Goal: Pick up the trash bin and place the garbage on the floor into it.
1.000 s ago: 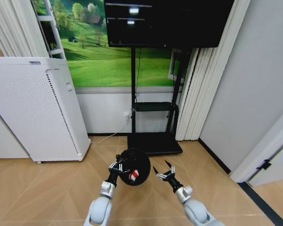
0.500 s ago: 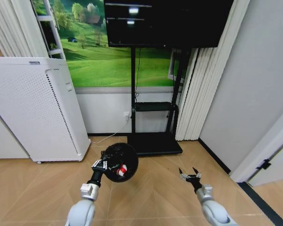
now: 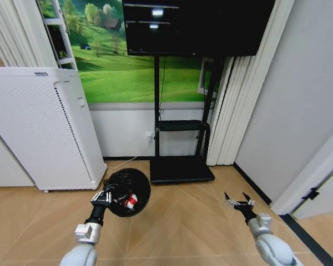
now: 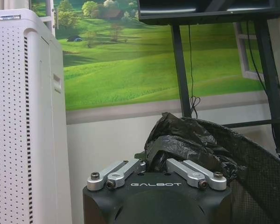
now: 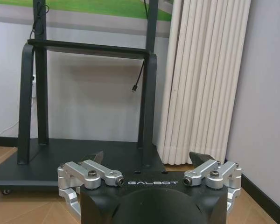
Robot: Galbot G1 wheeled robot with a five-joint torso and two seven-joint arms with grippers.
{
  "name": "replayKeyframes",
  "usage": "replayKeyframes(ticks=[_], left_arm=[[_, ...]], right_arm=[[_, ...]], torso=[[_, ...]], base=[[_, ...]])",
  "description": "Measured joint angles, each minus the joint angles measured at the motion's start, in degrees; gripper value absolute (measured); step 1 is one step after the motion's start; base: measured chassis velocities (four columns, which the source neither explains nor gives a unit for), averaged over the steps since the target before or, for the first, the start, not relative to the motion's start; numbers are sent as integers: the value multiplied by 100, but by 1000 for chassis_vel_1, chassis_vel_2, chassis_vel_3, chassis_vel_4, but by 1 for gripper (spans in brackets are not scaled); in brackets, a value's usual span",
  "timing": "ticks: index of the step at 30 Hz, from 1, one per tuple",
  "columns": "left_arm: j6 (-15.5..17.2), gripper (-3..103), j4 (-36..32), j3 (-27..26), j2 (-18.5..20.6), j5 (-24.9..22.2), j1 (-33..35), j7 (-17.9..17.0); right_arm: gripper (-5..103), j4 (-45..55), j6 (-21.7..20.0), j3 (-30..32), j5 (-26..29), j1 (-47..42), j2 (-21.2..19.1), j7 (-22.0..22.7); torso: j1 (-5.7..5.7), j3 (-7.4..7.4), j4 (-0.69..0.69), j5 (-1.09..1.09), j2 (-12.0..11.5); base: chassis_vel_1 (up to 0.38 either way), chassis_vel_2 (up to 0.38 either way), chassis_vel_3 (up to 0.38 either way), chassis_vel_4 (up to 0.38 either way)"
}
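The trash bin [image 3: 129, 190], round and black with a black liner bag [image 4: 178, 139], hangs tilted above the wooden floor, its mouth turned toward me. Inside it lies a piece of the garbage, a red-and-white packet [image 3: 132, 200]. My left gripper [image 3: 102, 197] is shut on the bin's near rim and the bag bunched there; the left wrist view shows that gripper [image 4: 156, 167] with the mesh wall [image 4: 263, 179] beside it. My right gripper [image 3: 240, 200] hangs open and empty over the floor to the right, and the right wrist view shows it [image 5: 147, 159] facing the TV stand.
A tall white perforated appliance [image 3: 44, 127] stands at the left against the wall. The black TV stand [image 3: 180, 169] with its flat base sits straight ahead, pleated curtains [image 3: 233, 111] to its right. A door frame [image 3: 316, 183] borders the right side.
My left arm has carried the bin to the left and higher. My right gripper has swung out to the right, away from the bin, still open.
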Motion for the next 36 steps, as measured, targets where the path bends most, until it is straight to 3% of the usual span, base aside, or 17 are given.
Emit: replayKeyframes(ticks=[25, 36], left_arm=[[-20, 6, -17, -66, -14, -33, 12, -4], [-28, 6, 2, -61, -29, -51, 15, -6]], right_arm=[[100, 49, 139, 28, -9, -27, 39, -139], [100, 44, 144, 21, -14, -22, 40, -136]], torso=[[0, 1, 0, 1, 0], [0, 1, 1, 2, 0]], base=[[1, 1, -2, -2], [155, 147, -151, -146]])
